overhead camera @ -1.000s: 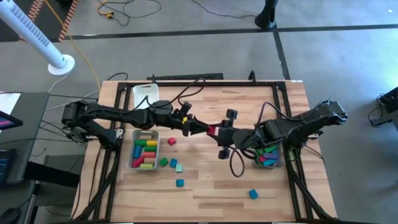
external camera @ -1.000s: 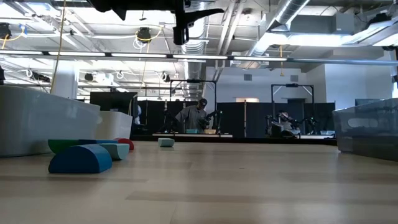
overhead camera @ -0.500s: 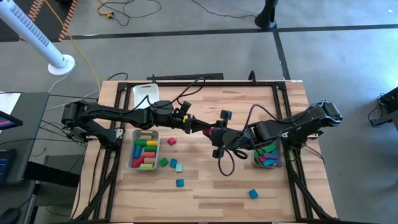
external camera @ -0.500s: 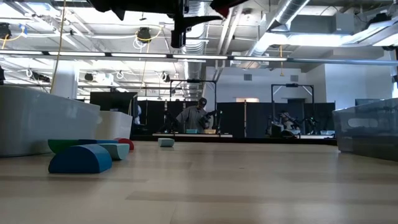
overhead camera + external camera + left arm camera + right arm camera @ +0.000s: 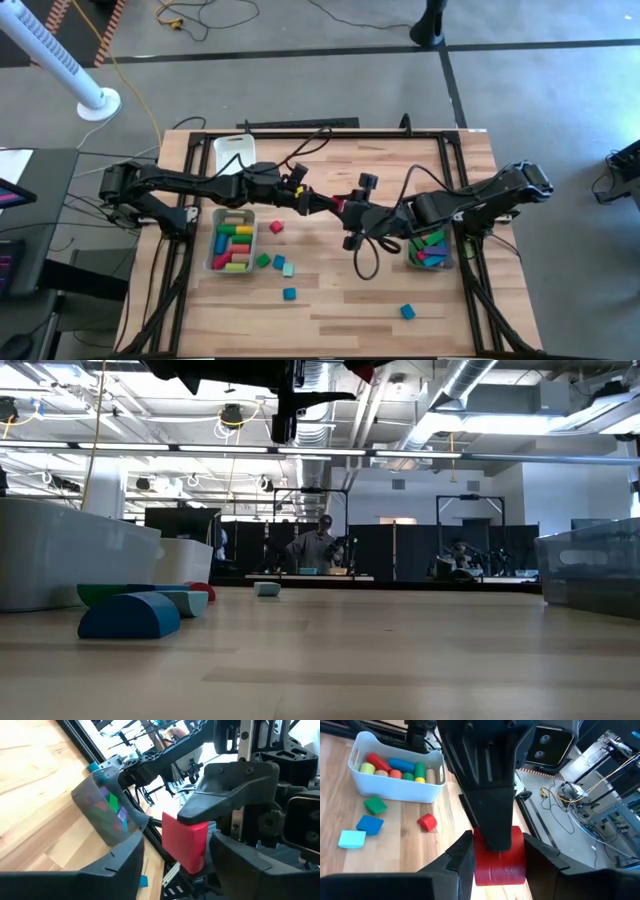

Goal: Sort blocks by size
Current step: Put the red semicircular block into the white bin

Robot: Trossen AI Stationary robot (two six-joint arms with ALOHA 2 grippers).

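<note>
A red block [image 5: 345, 208] hangs in the air over the table's middle, where my two grippers meet. My right gripper [image 5: 497, 862] is shut on it. My left gripper [image 5: 177, 855] is open and reaches in from the table's left. Its fingers stand on either side of the red block [image 5: 184, 842], crosswise to my right fingers. Whether they touch it I cannot tell. Several loose blocks lie flat on the table: a red one [image 5: 276, 228], a green one [image 5: 263, 260], teal ones [image 5: 284, 266] and blue ones [image 5: 289, 294]. My right gripper pinches the red block by two opposite sides [image 5: 480, 865] between its two fingers [image 5: 462, 862]. The fingers come roughly level from the table's right. The block is lifted clear of the table.
A bin [image 5: 212, 240] of coloured bars and cylinders stands at the left. A clear bin [image 5: 450, 255] with green, blue and pink blocks stands at the right. A white tray [image 5: 232, 150] is at the far left. One blue block [image 5: 407, 312] lies near the front edge.
My right gripper has moved a little toward my left gripper with the red block, which has come into the top edge of the low view. My left gripper has stayed almost still.
</note>
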